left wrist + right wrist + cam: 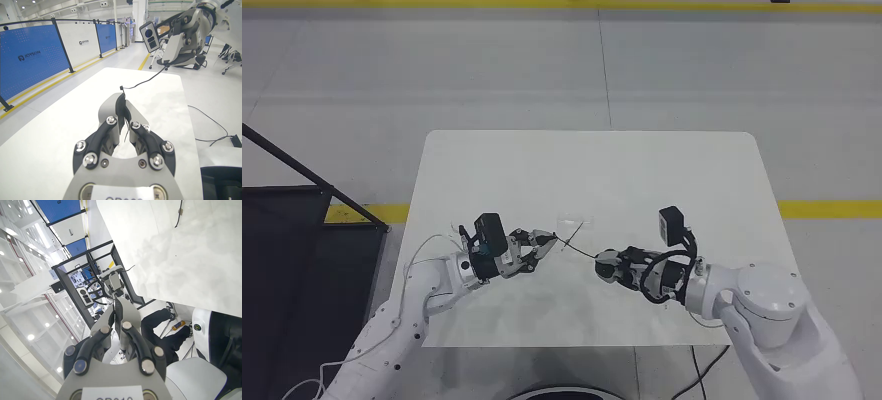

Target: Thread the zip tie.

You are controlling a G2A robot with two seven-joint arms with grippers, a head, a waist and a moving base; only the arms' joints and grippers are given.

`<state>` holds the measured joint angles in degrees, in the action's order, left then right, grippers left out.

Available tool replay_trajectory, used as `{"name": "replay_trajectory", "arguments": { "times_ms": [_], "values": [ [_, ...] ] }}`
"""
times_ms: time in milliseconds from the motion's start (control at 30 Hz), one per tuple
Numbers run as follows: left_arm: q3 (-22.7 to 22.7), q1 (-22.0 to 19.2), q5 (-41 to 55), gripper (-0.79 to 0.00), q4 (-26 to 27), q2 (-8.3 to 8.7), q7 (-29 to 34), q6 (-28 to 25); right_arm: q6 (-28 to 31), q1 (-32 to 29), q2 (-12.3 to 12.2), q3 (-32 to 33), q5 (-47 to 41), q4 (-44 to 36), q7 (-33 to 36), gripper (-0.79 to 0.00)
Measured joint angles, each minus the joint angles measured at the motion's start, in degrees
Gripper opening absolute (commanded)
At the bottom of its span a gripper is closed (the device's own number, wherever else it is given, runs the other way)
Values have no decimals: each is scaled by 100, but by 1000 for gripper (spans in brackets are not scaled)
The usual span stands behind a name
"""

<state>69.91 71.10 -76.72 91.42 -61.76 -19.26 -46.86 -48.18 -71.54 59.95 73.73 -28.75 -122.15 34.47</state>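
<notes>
Clamping the zip tie (pixel 577 248) in my left gripper (pixel 122 97) and right gripper (pixel 116 308), I judge its strap (pixel 143 81) reaches the head (pixel 121 87), pull-through remaining.

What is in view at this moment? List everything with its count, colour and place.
zip tie: one, black, in the air above the table's near part, strung between the two grippers
table: one, white, in front of the robot
small pale item: one, clear or whitish, on the table just beyond the zip tie; too faint to identify
floor stripes: two, yellow, on the grey floor around the table
barrier panels: several, blue and white, in black frames, standing along the floor
dark screen: one, black-framed, on the floor by the left arm's side of the table
left gripper: one, silver and black, shut on the zip tie just behind its head
right gripper: one, silver and black, shut on the zip tie's other end
</notes>
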Motion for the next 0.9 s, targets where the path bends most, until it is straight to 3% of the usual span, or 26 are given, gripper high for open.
{"name": "replay_trajectory", "arguments": {
  "times_ms": [900],
  "values": [
    [0, 0, 0, -785, 0, 0, 0, 0, 491, -193, 27, -33, -523, -90, -654, -785]
  ]
}}
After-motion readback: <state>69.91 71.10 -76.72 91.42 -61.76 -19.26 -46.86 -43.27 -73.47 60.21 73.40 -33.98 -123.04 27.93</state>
